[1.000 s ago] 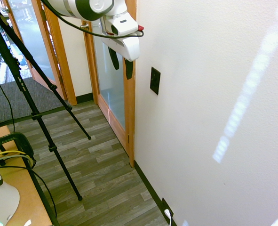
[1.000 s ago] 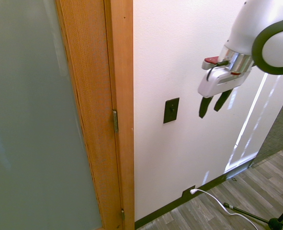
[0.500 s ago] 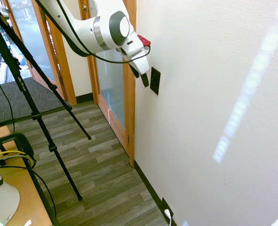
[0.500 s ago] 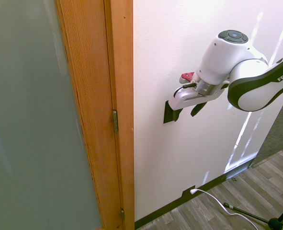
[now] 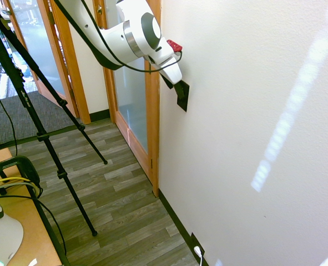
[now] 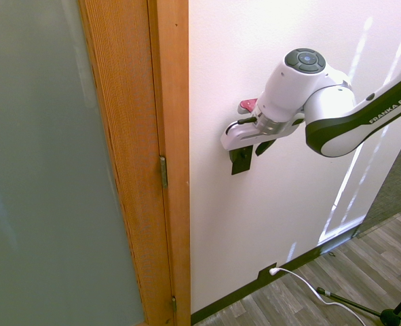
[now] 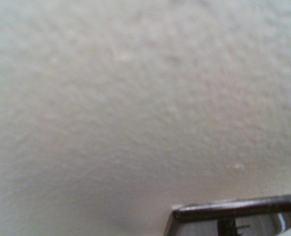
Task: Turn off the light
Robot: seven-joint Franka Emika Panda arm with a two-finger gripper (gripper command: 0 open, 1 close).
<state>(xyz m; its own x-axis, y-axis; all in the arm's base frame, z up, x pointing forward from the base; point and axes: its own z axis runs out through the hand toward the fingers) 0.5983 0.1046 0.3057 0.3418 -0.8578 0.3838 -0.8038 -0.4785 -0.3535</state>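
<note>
Dropped and swung in toward wall (image 5: 252, 83): end effector (image 6: 250, 151) now right at switch (image 6: 240, 161), fingers spread wide, holding nothing; contact unclear; wooden door frame (image 6: 167, 102) alongside.

A wooden door frame (image 6: 169, 136) with frosted glass (image 6: 44, 170) stands beside the white wall (image 5: 252, 111).

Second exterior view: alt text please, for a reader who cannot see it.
A white robot arm presses its pincer against a small black switch on a white wall, covering the plate's top. A wooden door frame stands beside it, and a white plug sits in an outlet by the floor.
</note>
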